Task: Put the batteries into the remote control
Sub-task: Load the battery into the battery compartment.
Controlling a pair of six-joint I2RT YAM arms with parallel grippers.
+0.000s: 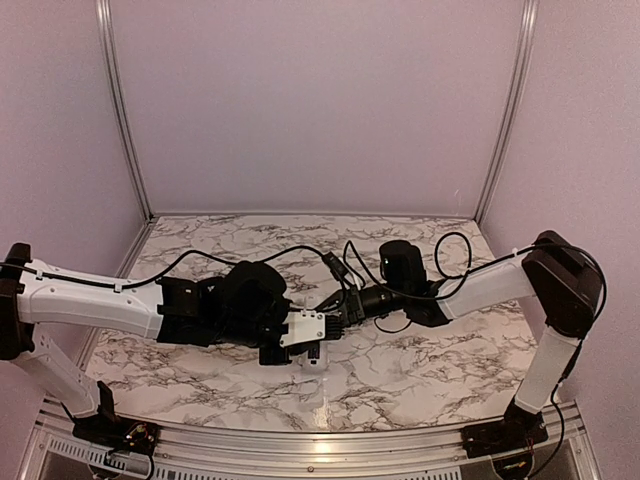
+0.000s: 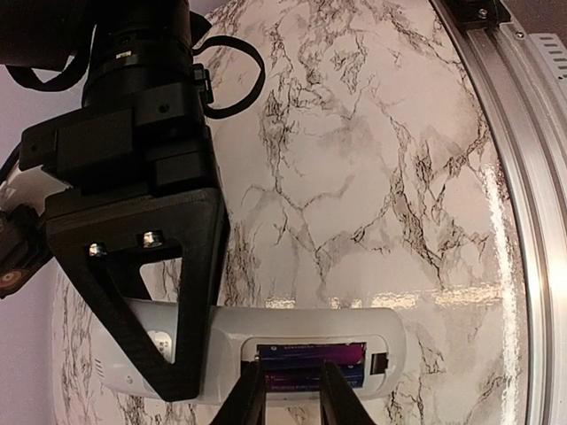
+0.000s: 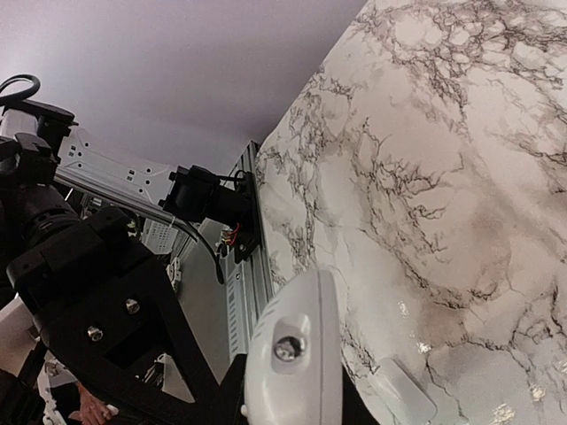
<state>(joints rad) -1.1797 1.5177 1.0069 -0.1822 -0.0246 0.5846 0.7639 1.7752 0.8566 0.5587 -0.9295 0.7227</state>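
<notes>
Remote control (image 2: 337, 329), bay uncovered, clamped in the right gripper (image 3: 288, 403) above mid-table; both batteries (image 2: 310, 354) in bay, seating step apparently underway; left gripper (image 2: 295, 398) narrowly parted astride one cell, grip undeterminable; next probably needs a gentle, square press.

Your white remote control (image 2: 394, 341) along the frame's bottom edge, back compartment open, both purple batteries (image 2: 310, 356) seated side by side inside

A marble-patterned table (image 1: 420, 370) carries a small flat white piece (image 3: 406, 396).
</notes>
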